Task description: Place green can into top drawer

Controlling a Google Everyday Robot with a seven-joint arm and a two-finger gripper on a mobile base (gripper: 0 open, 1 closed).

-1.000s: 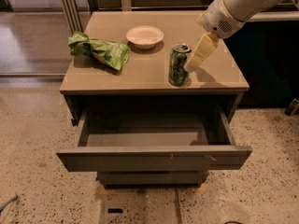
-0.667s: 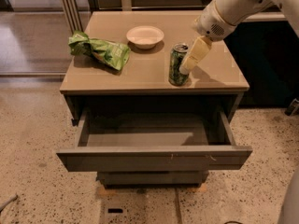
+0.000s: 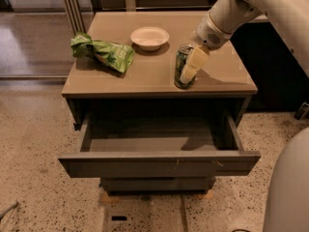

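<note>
We can read no text, brand or number anywhere: the green can (image 3: 178, 65) shows only a pattern, and the print on the snack bag (image 3: 104, 53) is illegible. The gripper (image 3: 187, 74) is at the can, near the front edge of the cabinet top (image 3: 145, 74), towards its right corner.

Speckled stone floor (image 3: 34, 144), metal frame posts (image 3: 71, 8) behind
</note>
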